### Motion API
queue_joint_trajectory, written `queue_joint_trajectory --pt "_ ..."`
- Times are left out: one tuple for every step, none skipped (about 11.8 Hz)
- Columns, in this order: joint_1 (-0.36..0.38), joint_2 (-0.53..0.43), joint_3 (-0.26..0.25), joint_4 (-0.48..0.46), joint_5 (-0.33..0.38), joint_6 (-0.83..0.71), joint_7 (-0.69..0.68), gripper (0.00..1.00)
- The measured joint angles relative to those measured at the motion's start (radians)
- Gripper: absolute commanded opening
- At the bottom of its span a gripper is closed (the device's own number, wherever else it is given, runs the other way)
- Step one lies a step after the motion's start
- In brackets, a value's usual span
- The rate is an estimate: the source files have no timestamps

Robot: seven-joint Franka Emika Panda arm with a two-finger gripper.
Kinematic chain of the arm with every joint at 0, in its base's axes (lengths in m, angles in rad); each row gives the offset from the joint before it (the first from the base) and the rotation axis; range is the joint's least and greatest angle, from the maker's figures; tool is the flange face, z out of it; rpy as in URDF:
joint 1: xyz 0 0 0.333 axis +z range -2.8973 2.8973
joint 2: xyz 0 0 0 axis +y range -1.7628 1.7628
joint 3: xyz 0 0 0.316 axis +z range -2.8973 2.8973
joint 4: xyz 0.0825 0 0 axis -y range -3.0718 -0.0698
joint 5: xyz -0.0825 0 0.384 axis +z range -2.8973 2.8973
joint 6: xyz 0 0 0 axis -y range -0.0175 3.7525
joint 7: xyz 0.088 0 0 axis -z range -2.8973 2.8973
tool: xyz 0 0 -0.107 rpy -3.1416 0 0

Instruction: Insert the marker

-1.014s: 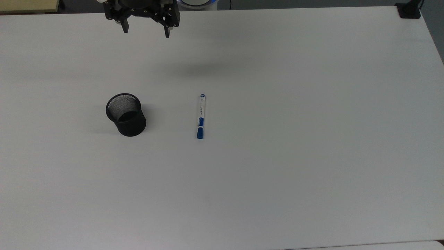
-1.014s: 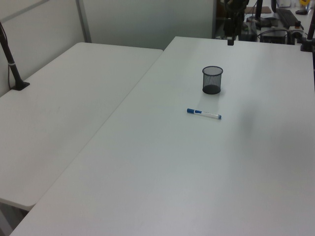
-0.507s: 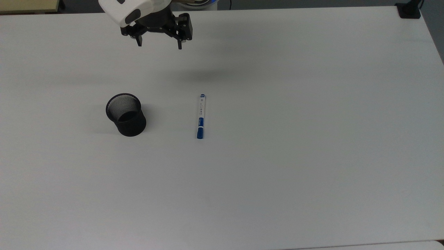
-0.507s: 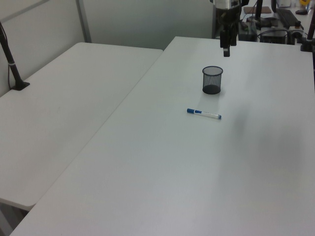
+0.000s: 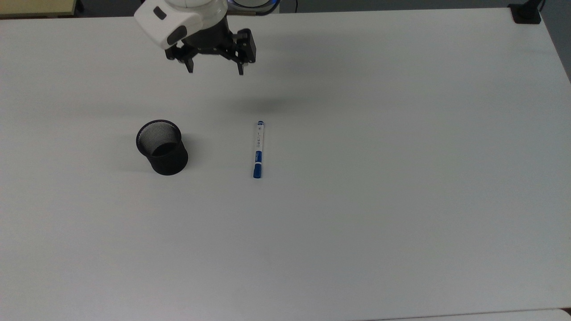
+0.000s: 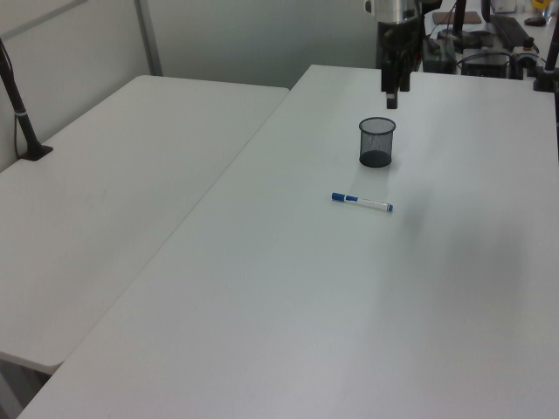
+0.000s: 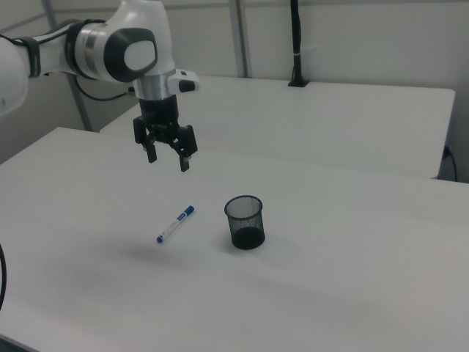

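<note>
The marker lies flat on the white table, white barrel with a blue cap toward the top view's bottom; I also see the marker in the side views. A black mesh cup stands upright and empty at the top view's left of the marker. My gripper hangs open and empty, high above the table, beyond both things toward the top view's upper edge. In the left view the gripper hangs above and behind the cup.
A second white table adjoins at the left view's left. A black post stands on the far table in the right view. A black clamp sits at the top view's upper right corner.
My open gripper has come down and moved toward the top view's right and bottom, closer to the marker and cup. Marker and cup have not moved.
</note>
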Motion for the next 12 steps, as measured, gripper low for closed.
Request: queue_joint_trajectory --pt "0.0 0.018 0.0 -0.001 0.011 0.024 0.0 0.91" --pt "0.001 0.044 0.001 -0.002 0.016 0.048 0.0 0.91" --pt "0.008 0.074 0.004 -0.002 0.017 0.085 0.0 0.91" --pt "0.025 0.106 0.005 -0.002 0.017 0.122 0.001 0.9" --pt "0.04 0.135 0.006 -0.003 0.017 0.147 0.002 0.9" --pt "0.05 0.165 0.006 -0.003 0.017 0.18 0.002 0.89" --pt "0.052 0.19 0.006 -0.002 0.017 0.212 0.002 0.88" --pt "0.054 0.211 0.006 -0.002 0.017 0.234 0.002 0.85" --pt "0.058 0.228 0.006 -0.002 0.017 0.25 0.002 0.82" --pt "0.063 0.245 0.006 -0.002 0.017 0.259 0.002 0.79" --pt "0.07 0.266 0.007 -0.002 0.017 0.263 0.002 0.69" --pt "0.083 0.287 0.007 -0.002 0.017 0.269 0.002 0.62"
